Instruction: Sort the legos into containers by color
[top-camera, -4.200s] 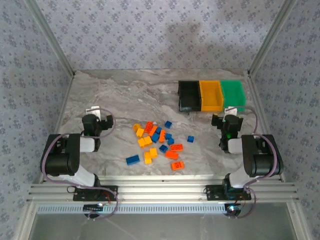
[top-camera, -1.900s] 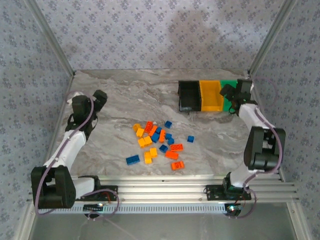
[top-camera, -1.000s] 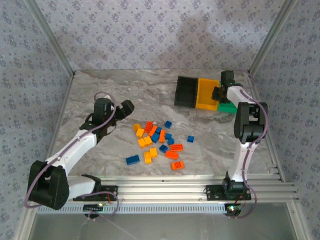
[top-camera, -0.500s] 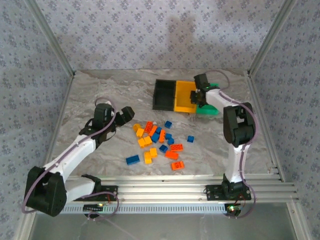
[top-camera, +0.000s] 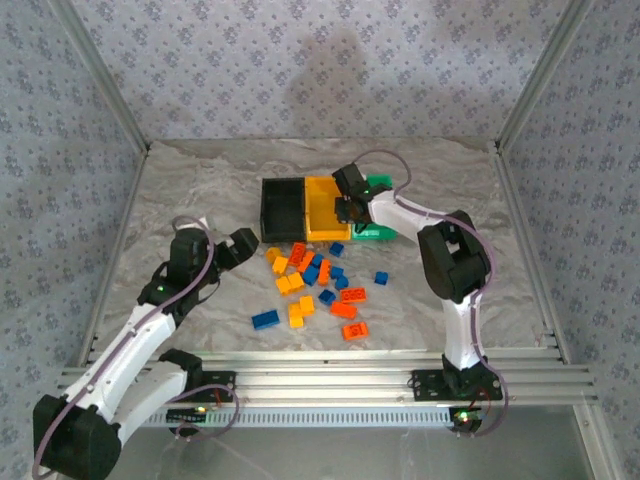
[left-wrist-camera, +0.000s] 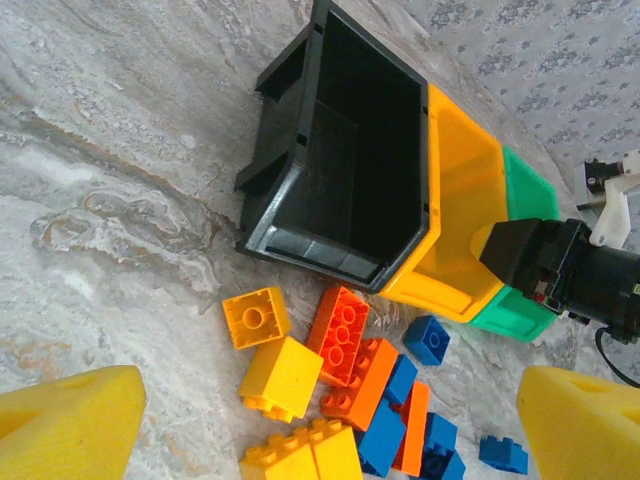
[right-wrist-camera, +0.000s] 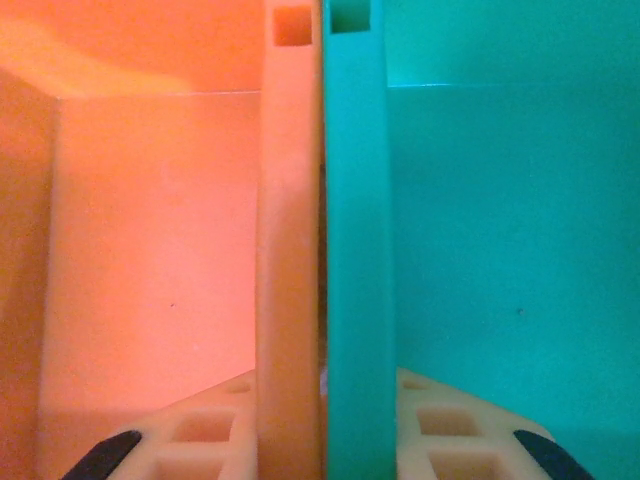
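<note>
Our right tool (top-camera: 345, 206) grips the wall shared by two containers (top-camera: 282, 208); the legos (top-camera: 318, 285) lie loose on the table (top-camera: 200, 180) just beside it (no sorting done), before our wide-open left tool (top-camera: 232, 250).

We've got the containers (top-camera: 305, 208) in a row: black bin (top-camera: 283, 208) left, yellow-orange bin (top-camera: 322, 218) mid, green bin (top-camera: 378, 233) right & partly hidden by the right arm (top-camera: 455, 265). The right gripper (top-camera: 347, 203) sits on the yellow/green seam, looks clamped there. The legos (top-camera: 312, 280) are piled just in front, w/ one blue brick (top-camera: 381, 278) apart on the right. The left gripper (top-camera: 232, 250) is near the pile's left side, jaws spread.
</note>
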